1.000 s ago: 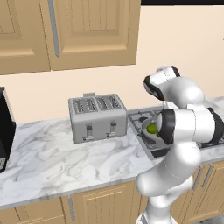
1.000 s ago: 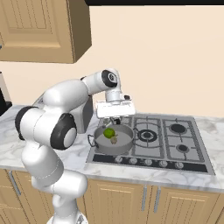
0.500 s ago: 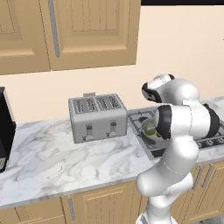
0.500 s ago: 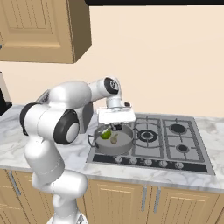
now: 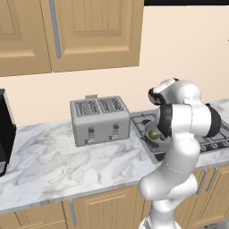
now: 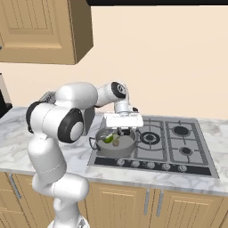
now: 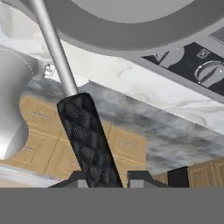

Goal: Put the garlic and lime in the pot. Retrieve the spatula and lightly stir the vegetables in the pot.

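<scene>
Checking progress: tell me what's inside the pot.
In the pot lie the lime and the garlic, side by side. The gripper above hides the pot's far side.

No readable text anywhere right now.
The stove knob panel (image 7: 192,61) carries small pale marks beside its dials, too blurred to make out; the toaster (image 5: 100,120) front shows no lettering.

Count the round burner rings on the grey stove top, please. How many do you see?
4. Right base view, grey stove top: far right burner ring, near right burner ring, middle burner ring; a fourth lies under the shallow grey metal pot, mostly hidden.
</scene>
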{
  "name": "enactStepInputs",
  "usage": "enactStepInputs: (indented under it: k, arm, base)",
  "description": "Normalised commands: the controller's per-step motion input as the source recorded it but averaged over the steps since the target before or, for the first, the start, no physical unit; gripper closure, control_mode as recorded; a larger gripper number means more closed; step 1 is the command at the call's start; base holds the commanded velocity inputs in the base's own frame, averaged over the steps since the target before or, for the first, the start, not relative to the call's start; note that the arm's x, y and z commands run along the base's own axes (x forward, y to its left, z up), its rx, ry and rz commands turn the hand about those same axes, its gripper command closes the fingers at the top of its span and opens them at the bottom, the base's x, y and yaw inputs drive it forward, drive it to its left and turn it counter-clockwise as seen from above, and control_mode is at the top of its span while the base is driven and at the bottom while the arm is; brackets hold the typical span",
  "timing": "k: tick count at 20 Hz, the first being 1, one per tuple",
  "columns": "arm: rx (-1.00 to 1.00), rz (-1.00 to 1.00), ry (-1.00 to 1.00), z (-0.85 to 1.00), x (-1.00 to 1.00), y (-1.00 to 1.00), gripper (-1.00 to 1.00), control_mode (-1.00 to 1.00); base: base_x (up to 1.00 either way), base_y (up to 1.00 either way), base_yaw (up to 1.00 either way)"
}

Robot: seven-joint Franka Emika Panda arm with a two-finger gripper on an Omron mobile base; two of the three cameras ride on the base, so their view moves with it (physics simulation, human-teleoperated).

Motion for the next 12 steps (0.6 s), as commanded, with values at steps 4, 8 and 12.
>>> enactStepInputs:
  k: [4, 8, 12]
  arm:
    - [-0.02, -0.05, 0.21, 0.00, -0.05, -0.76, 1.00, -1.00]
    - [-0.01, -0.04, 0.16, 0.07, -0.11, -0.68, 1.00, -1.00]
    - [0.00, -0.01, 0.08, 0.29, -0.03, -0.45, 1.00, -1.00]
  base:
    - [0.00, 0.00, 0.00]
    - [0.00, 0.00, 0.00]
    - [0.00, 0.00, 0.00]
